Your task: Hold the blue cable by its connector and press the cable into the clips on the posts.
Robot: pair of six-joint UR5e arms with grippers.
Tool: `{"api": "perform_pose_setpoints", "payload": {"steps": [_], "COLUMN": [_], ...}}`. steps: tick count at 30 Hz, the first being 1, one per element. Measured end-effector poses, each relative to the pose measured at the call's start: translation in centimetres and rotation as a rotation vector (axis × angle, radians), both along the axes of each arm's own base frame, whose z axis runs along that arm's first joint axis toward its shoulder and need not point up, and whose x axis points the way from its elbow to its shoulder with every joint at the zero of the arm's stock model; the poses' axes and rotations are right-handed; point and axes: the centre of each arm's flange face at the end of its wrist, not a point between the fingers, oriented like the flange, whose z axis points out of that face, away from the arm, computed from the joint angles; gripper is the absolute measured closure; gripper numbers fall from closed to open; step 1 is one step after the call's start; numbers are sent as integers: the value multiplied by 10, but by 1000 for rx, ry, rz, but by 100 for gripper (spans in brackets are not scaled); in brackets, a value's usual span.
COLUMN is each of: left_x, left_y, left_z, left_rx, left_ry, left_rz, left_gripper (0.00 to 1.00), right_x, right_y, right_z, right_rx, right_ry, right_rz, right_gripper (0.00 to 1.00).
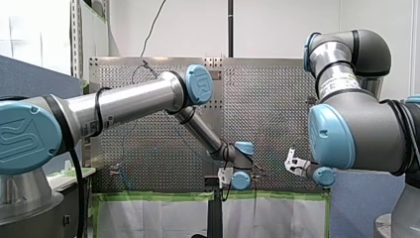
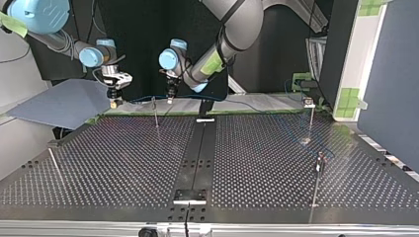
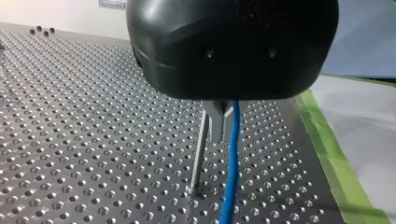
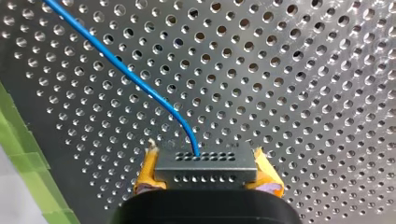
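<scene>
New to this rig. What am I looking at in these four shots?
Two robot arms work over a perforated metal table. The front view looks from behind the arms. The top view faces them from across the table. Each wrist view rides on one arm, looking along its gripper. Thin posts stand on the table. My right gripper, with yellow pads, clamps a grey connector, and the blue cable leaves it. My left gripper hangs beside one of the posts, with the cable running down next to it.
</scene>
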Motion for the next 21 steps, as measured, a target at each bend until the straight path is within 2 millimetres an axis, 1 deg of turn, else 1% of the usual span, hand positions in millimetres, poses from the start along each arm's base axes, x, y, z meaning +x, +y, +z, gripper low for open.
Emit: {"api": "perform_pose_setpoints", "payload": {"steps": [14,21], "left_x": [14,21], "left_y": [-3,-5], "left_z": [12,20], "left_rx": [-12,-13], "left_ry": [-9,-10], "left_rz": [-2,-3], "left_gripper": [100,100], "right_x": [-1,0], "right_y": [-8,-15], "right_z": [4,8], "right_rx": [-14,-19], "right_ry": [-1,-1], "right_rz": [-2,10], "right_gripper": [100,100]}}
